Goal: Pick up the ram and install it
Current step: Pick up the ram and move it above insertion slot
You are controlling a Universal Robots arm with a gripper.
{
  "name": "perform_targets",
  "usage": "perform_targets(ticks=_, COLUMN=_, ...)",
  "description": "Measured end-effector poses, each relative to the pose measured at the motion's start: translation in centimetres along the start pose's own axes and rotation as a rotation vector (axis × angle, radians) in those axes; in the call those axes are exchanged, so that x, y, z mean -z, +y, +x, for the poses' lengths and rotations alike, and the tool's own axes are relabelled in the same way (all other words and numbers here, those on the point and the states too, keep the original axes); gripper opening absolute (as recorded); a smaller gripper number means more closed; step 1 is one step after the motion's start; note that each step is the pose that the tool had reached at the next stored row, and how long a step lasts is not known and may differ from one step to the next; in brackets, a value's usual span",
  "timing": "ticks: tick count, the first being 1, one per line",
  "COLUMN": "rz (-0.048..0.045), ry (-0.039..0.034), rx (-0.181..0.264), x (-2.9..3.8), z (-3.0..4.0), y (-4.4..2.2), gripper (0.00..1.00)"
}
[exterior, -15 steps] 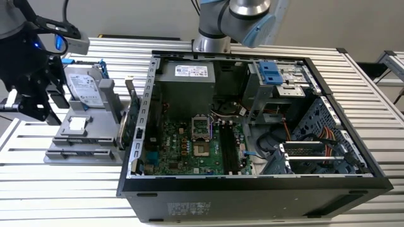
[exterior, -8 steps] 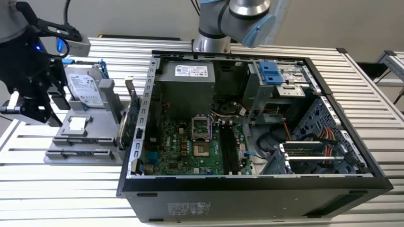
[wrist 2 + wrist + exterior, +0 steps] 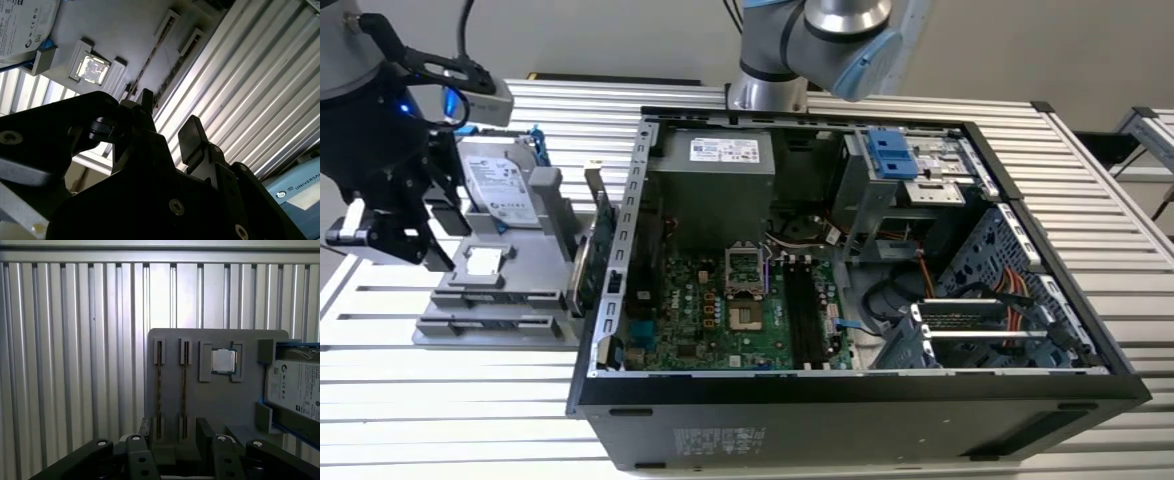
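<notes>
Hovering above the ram (image 3: pixel 184 390), gripper (image 3: pixel 175 432) spread, empty.

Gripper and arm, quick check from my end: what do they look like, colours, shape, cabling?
The gripper is matte black: two blocky fingers on angular linkages studded with silver screw heads. In the exterior view the arm is silver-grey tubing with a light-blue joint cap; a grey camera box and a black cable sit near the wrist.

You're in a robotics lab: ribbed aluminium tabletop (image 3: pixel 440 425), opened black desktop computer case (image 3: pixel 854 425) on it, grey parts fixture (image 3: pixel 480 326) beside.
</notes>
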State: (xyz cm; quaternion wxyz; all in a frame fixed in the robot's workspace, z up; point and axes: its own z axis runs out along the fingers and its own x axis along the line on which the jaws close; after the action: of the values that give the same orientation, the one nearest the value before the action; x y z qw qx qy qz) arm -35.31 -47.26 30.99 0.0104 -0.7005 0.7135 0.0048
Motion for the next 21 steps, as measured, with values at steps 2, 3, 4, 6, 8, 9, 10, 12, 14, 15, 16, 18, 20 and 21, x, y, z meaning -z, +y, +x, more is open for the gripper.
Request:
perform_targets(ticks=2, rz=0.0000, ry=0.0000, rx=0.000, x=-0.15, z=0.00, y=0.00, gripper=1.00)
perform_targets(ticks=3, rz=0.0000, ry=0.0000, rx=0.000, x=-0.22, z=-0.01, y=0.01, gripper=1.00)
perform_targets(ticks=4, rz=-0.0001, ry=0.0001, rx=0.000, x=-0.29, z=-0.02, y=0.01, gripper=1.00)
perform_targets(ticks=6, rz=0.0000, ry=0.0000, rx=0.000, x=-0.46, z=-0.03, y=0.00, gripper=1.00)
perform_targets(ticks=8, rz=0.0000, ry=0.0000, rx=0.000, x=-0.61, z=-0.03, y=0.00, gripper=1.00)
perform_targets(ticks=9, rz=0.0000, ry=0.0000, rx=0.000, x=-0.69, z=-0.03, y=0.00, gripper=1.00)
perform_targets(ticks=10, rz=0.0000, ry=0.0000, rx=0.000, x=-0.77, z=-0.03, y=0.01, gripper=1.00)
perform_targets(ticks=12, rz=0.0000, ry=0.0000, rx=0.000, x=-0.93, z=-0.02, y=0.01, gripper=1.00)
perform_targets(ticks=14, rz=-0.0001, ry=0.0001, rx=0.000, x=-1.07, z=-0.02, y=0.01, gripper=1.00)
perform_targets(ticks=15, rz=0.0000, ry=0.0000, rx=0.000, x=-1.14, z=-0.02, y=0.01, gripper=1.00)
perform_targets(ticks=16, rz=0.0000, ry=0.0000, rx=0.000, x=-1.20, z=-0.02, y=0.01, gripper=1.00)
perform_targets(ticks=18, rz=0.0000, ry=0.0000, rx=0.000, x=-1.35, z=-0.01, y=0.01, gripper=1.00)
perform_targets(ticks=20, rz=-0.0001, ry=0.0000, rx=0.000, x=-1.49, z=-0.01, y=0.01, gripper=1.00)
perform_targets(ticks=21, rz=0.0000, ry=0.0000, rx=0.000, x=-1.56, z=-0.01, y=0.01, gripper=1.00)
